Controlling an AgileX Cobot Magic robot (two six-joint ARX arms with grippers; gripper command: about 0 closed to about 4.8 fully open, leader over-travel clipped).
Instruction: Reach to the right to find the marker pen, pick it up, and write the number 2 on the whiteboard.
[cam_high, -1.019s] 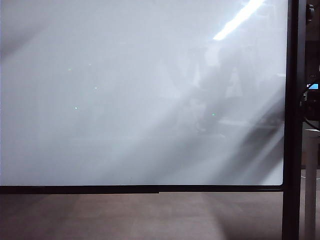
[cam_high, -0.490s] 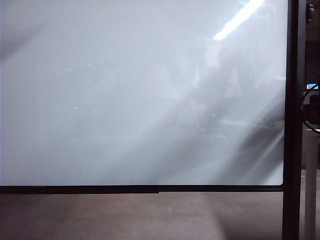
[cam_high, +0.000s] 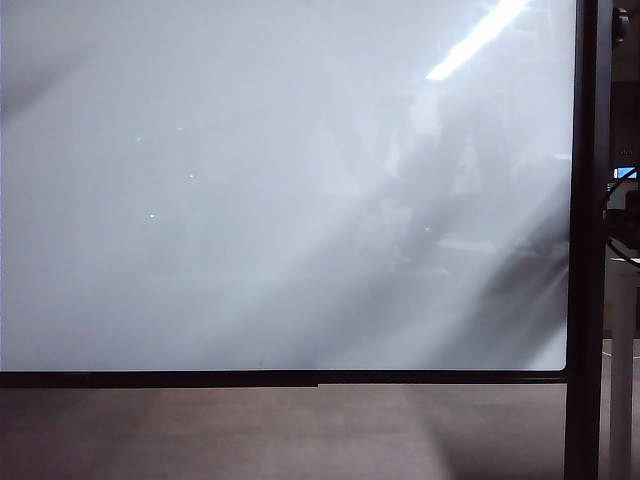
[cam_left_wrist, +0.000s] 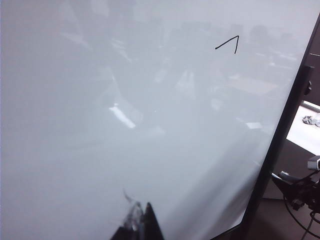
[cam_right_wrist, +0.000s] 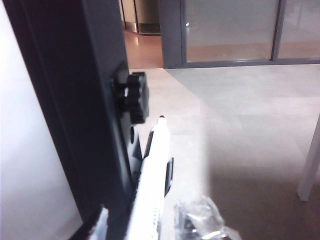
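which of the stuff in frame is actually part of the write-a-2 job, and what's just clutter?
Job: marker pen; whiteboard; right gripper, fingers either side of the pen; left gripper, facing the board.
Just there: black knob on the post; table leg; black stroke on the board.

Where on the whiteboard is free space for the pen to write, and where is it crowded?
The whiteboard is bare from its bottom frame upward; only one small angled stroke sits near its black post. It is crowded at the post: knob, marker pen between the right tool fingers.
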